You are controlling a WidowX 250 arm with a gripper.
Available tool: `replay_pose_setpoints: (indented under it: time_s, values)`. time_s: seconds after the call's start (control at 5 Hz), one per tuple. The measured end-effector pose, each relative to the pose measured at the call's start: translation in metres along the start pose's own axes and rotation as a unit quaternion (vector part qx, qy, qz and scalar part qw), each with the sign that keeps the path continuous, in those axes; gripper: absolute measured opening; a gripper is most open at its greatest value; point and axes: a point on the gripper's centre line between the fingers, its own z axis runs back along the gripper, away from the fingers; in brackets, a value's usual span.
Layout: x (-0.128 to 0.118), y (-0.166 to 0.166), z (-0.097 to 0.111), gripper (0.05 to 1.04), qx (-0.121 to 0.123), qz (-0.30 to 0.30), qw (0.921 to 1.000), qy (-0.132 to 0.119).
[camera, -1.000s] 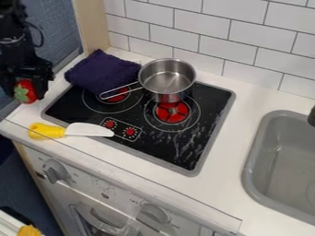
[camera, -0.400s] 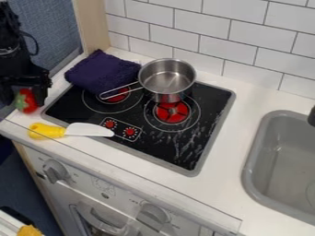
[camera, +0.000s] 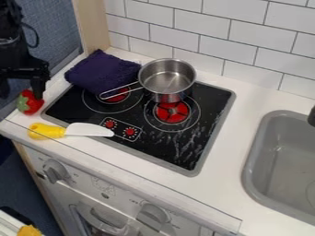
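At the left edge, my black gripper hangs open over the counter's left corner, its fingers spread wide. Just below it sits a red toy strawberry with a green top, on the white counter left of the stove. The right fingertip is close above the strawberry; whether they touch, I cannot tell. A knife with a yellow handle and white blade lies in front, its blade over the stove's front edge. Behind and to the right is a folded dark purple cloth.
A metal pot stands at the back of the black stove, its handle pointing left. The grey sink is at the right. A clear guard runs along the counter's front edge, and a tiled wall rises behind.
The strawberry has come down from between the fingers onto the counter. My gripper went down with it, then opened and rose slightly off it.
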Motion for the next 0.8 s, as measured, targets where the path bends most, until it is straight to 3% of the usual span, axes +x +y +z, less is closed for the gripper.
replay_pose_setpoints:
  time_s: [0.4,0.6,0.8]
  values:
    - [0.006,-0.008,0.042,0.999,0.027,0.012,0.9995,-0.015]
    - [0.002,-0.037,0.056,0.999,0.007,-0.03,0.9995,-0.009]
    - [-0.012,-0.087,0.066,0.999,-0.021,-0.093,0.9951,0.027]
